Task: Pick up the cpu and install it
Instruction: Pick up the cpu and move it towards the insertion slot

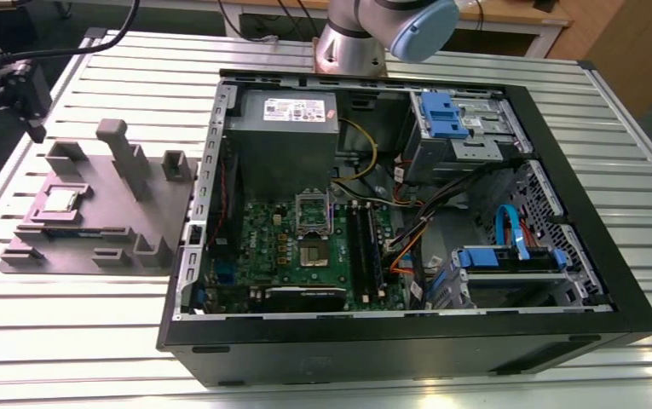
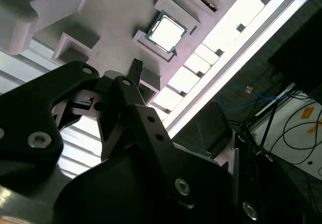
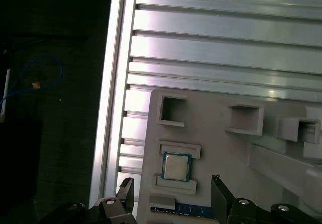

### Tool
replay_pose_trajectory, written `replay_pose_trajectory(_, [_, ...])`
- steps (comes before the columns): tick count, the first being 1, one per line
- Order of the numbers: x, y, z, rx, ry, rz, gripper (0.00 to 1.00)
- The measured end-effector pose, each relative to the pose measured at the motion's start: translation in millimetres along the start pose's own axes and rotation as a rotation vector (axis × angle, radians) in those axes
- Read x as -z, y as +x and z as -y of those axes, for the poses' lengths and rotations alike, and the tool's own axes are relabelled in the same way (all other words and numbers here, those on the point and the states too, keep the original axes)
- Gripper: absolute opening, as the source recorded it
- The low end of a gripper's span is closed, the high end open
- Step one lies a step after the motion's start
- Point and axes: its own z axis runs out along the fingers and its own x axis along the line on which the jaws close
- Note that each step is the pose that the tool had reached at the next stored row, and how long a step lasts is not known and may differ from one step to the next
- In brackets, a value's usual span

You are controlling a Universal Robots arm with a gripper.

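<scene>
In the exterior view the cpu [image 1: 62, 200] lies flat in a recess of the grey block [image 1: 132, 213], at 9 o'clock from the open case [image 1: 417, 349] and its green board [image 1: 263, 226]. The gripper [image 1: 33, 128] hangs at 11 o'clock from the block, clear of the cpu. The first wrist view adds its 2 fingers [image 3: 221, 196], spread wide and holding nothing. Both wrist views add the cpu's green rim.

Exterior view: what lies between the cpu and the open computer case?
The grey block's upright posts, seen in the exterior view, rise between the cpu and the computer case.
</scene>
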Motion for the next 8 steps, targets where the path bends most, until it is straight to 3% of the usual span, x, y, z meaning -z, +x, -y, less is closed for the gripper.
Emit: replay_pose_trajectory(8, [-13.9, -0.5, 0.7, 0.001, 0.0, 0.0, 0.71])
